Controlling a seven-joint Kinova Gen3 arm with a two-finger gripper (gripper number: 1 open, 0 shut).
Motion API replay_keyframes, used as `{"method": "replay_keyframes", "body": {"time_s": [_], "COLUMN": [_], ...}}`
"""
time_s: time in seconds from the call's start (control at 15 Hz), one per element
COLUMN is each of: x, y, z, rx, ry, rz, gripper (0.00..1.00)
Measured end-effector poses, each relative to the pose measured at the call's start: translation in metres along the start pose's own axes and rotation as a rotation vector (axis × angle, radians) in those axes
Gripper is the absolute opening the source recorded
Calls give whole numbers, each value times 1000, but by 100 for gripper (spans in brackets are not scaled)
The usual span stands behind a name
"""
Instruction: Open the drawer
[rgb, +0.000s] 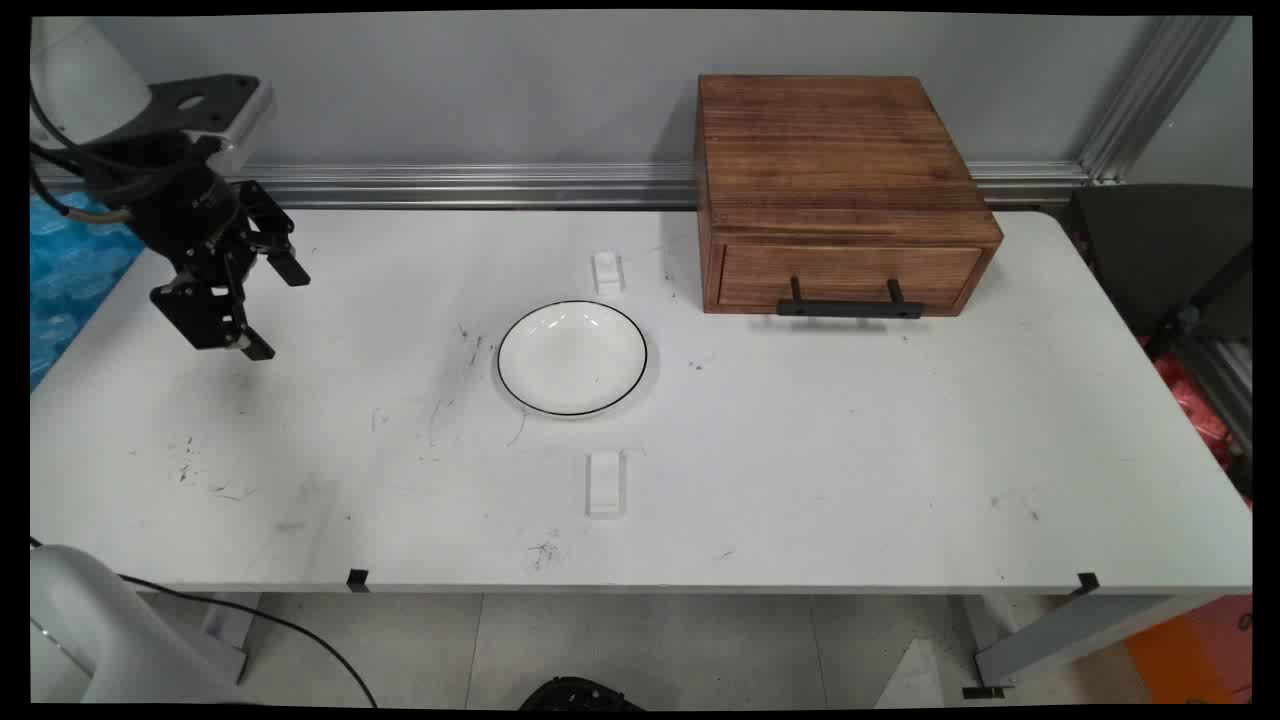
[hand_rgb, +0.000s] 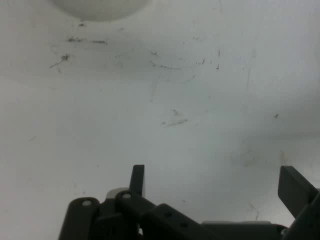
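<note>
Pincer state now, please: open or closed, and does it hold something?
Pincer: open, holding nothing, above the bare white table.

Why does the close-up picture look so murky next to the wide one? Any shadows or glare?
Main view: even light, and the wooden drawer box casts a faint shadow under its handle. Hand view: dim and soft, the gripper close and dark over the scuffed table; no glare.
</note>
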Motion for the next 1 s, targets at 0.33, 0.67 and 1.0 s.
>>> {"method": "replay_keyframes", "body": {"time_s": [0.33, 0.67, 1.0], "x": [31, 86, 179], "y": [-2, -6, -8], "z": [5, 11, 22], "rx": [-6, -8, 1], "ry": [94, 176, 274], "rz": [-56, -120, -136], "gripper": [100, 100, 100]}}
